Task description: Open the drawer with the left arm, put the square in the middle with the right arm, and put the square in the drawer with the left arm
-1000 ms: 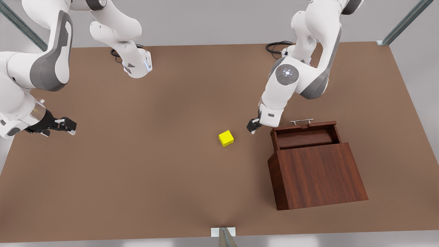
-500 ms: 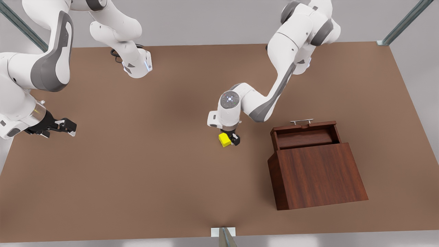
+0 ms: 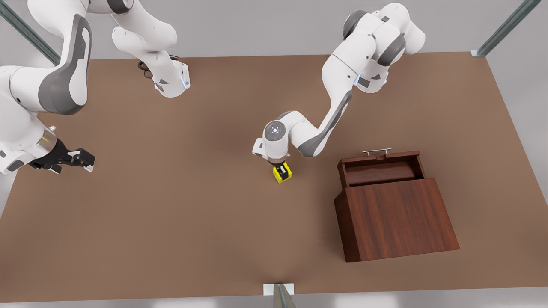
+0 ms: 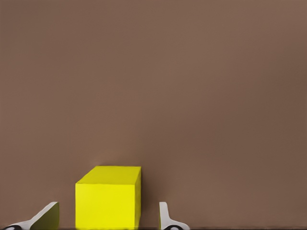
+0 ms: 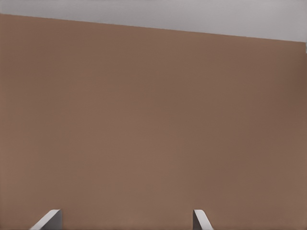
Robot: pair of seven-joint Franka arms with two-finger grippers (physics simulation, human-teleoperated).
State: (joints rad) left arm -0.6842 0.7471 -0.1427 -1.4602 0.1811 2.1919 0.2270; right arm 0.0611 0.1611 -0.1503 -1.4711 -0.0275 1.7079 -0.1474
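Black cables (image 3: 346,57) (coiled) lie at the table's far edge.

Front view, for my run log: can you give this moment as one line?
drawer: open | square: on table, between left tool fingers, gaps both sides | right tool: open, waiting at front view's left

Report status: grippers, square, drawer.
Left gripper open, fingers straddling the square mid-table. Right gripper open, waiting at front view's left. Drawer pulled open, path to it unobstructed.
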